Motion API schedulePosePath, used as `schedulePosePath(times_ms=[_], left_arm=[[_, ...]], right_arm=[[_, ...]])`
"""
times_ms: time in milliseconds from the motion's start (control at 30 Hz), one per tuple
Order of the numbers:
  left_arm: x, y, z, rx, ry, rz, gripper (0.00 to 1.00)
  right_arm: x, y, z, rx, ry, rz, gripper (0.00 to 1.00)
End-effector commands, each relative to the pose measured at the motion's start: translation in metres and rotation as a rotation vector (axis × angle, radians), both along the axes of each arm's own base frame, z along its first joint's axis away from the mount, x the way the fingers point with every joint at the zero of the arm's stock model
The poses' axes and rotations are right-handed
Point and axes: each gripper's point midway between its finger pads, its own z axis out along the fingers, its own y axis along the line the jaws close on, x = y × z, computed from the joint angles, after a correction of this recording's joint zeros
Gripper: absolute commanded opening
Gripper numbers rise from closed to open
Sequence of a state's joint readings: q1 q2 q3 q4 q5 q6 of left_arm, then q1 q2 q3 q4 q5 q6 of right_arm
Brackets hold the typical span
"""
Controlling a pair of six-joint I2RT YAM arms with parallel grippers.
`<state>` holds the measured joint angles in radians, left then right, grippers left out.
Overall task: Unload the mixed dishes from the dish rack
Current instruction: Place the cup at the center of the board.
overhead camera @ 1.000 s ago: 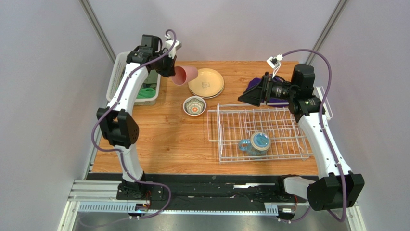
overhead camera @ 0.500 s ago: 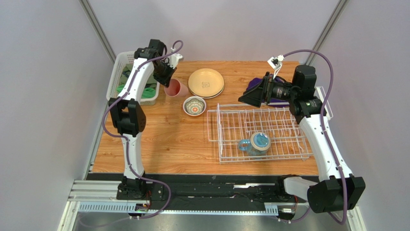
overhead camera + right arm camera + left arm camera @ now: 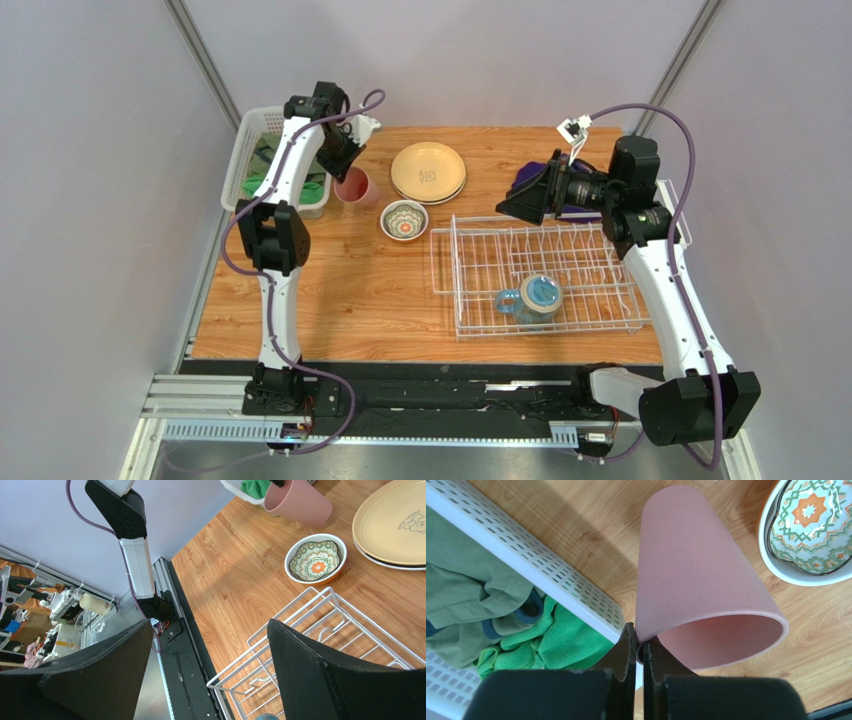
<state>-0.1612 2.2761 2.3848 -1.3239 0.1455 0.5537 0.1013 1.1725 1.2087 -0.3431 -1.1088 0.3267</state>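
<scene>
The left gripper [image 3: 638,647] is closed on the rim of the cup [image 3: 696,580], one finger inside and one outside, well left of the rack [image 3: 580,265] and beyond the bowl [image 3: 404,220]. The cup leans, and I cannot tell whether its base touches the wood. It is best to lower it until the base sits flat, then release and lift straight up, so the inner finger does not tip the cup. The right gripper [image 3: 210,630] hangs wide open and empty over the rack's far edge. The mug [image 3: 530,298] lies in the rack's near part, seemingly the last dish there.
</scene>
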Motion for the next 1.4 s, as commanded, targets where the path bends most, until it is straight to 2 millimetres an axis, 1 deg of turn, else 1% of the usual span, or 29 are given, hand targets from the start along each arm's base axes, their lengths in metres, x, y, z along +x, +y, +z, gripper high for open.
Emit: schedulePosePath(times_ms=[0,233,400,500,533,600,633,867,1000,1167,1267,1300,1367], left_arm=[[-0.003,0.004,-0.001,0.012,0.024,-0.025,0.00],[-0.004,0.001,-0.012,0.005,0.055,-0.038,0.00],[-0.005,-0.001,-0.015,0.011,0.064,-0.046,0.00],[-0.007,-0.002,-0.020,0.024,0.079,-0.053,0.06],[-0.007,-0.001,-0.020,0.032,0.080,-0.056,0.10],[-0.007,-0.002,-0.021,0.034,0.080,-0.057,0.13],[-0.006,-0.003,-0.021,0.033,0.074,-0.057,0.16],[0.001,-0.003,-0.018,0.052,0.040,-0.048,0.21],[0.007,-0.005,-0.012,0.043,0.008,-0.041,0.28],[0.014,-0.006,-0.011,0.048,-0.021,-0.035,0.32],[0.017,-0.005,-0.010,0.050,-0.037,-0.028,0.38],[0.019,-0.006,-0.008,0.045,-0.045,-0.027,0.42],[0.020,-0.008,-0.006,0.037,-0.054,-0.026,0.45]], right_arm=[[-0.007,0.000,0.012,0.002,-0.066,0.011,0.89],[-0.008,0.000,0.011,0.001,-0.063,0.009,0.89],[-0.006,0.000,0.009,0.000,-0.057,0.011,0.89],[-0.006,0.000,0.009,0.000,-0.060,0.010,0.89],[-0.007,0.000,0.009,0.000,-0.060,0.010,0.89],[-0.007,0.000,0.010,-0.001,-0.064,0.008,0.89],[-0.008,0.000,0.009,0.000,-0.060,0.010,0.89],[-0.008,0.000,0.008,0.001,-0.058,0.014,0.89],[-0.008,0.000,0.009,0.002,-0.058,0.015,0.89],[-0.008,0.000,0.008,0.002,-0.057,0.014,0.89],[-0.008,0.000,0.008,0.000,-0.060,0.013,0.89],[-0.007,0.000,0.008,-0.001,-0.060,0.011,0.89],[-0.007,0.000,0.008,-0.003,-0.058,0.010,0.89]])
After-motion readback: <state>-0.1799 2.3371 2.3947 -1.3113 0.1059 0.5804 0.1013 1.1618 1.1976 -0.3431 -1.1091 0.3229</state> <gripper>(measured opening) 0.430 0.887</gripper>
